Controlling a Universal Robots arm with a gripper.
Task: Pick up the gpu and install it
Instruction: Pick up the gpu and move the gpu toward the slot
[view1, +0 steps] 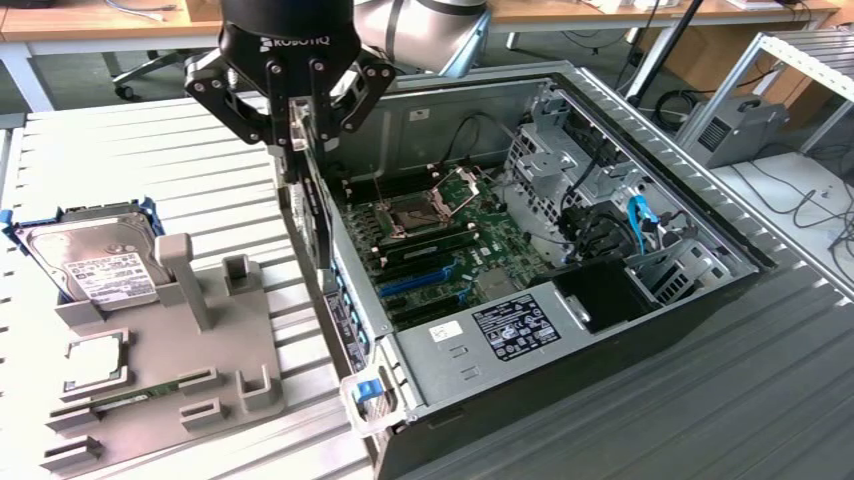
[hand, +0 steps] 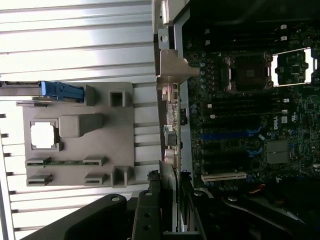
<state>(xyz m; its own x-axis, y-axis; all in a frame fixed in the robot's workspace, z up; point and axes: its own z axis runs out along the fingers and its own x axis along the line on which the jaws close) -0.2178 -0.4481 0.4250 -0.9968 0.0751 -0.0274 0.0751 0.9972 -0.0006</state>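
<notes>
Graphics card (hand: 170, 115): silver bracket, green board. Motherboard (view1: 461, 240): green, blue slots. Hard drive (view1: 91, 262): silver, white label. Holder (view1: 200, 350): plain grey. Tabletop (view1: 147, 160): white, ribbed. Computer case (view1: 574, 400): black.

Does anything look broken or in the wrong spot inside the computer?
Nothing looks broken. The socket's metal lid stands flipped open, and the gpu hangs on edge in the gripper, not in a slot.

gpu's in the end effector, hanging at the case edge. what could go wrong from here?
1. The gpu hangs from the end effector right at the PC case's rear wall; its bracket may snag there.
2. It sits beside, not over, the expansion slots; pressing down misaligned could damage the motherboard.
</notes>
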